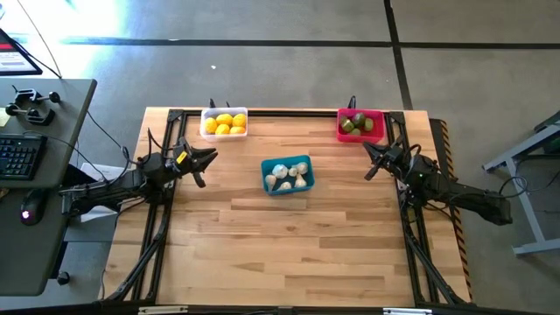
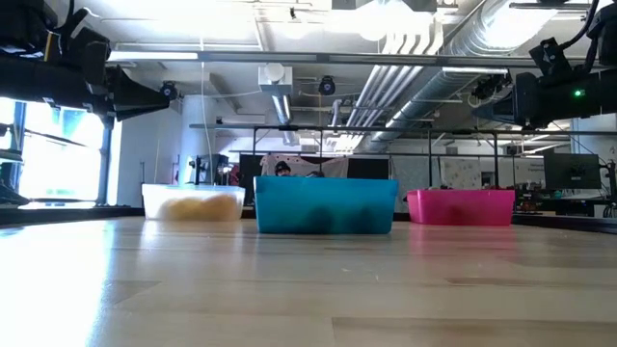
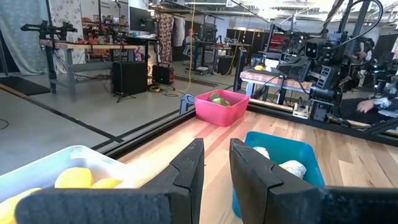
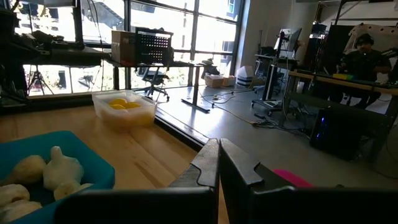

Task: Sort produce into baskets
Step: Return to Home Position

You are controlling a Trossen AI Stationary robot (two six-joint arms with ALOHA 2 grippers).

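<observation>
**Sorting status: appears complete.** The table (image 1: 289,249) shows no loose produce in the high view; all pieces seen lie inside 1 of the 3 baskets. By my judgement, nothing is left but parking the arms.

**Items**
- White basket (image 1: 224,110), far edge of the table on the left arm's side: yellow lemons (image 1: 225,123), about 5, rounded and glossy.
- Teal basket (image 1: 265,166), mid-table between the 2 arms and nearer than the other 2: whitish garlic bulbs (image 1: 287,176), about 5, lumpy with pointed tips.
- Pink basket (image 1: 360,111), far edge on the right arm's side: green limes (image 1: 359,124), oval, dark (count unclear, at least 2).

The baskets stand well apart and upright, 1 kind of produce in each.

**Grippers**
- Left gripper (image 3: 216,155): raised above the table just beside the white basket. Fingers a narrow gap apart, nothing between them.
- Right gripper (image 4: 219,149): raised near the pink basket. Fingers all but pressed together, holding nothing.
</observation>
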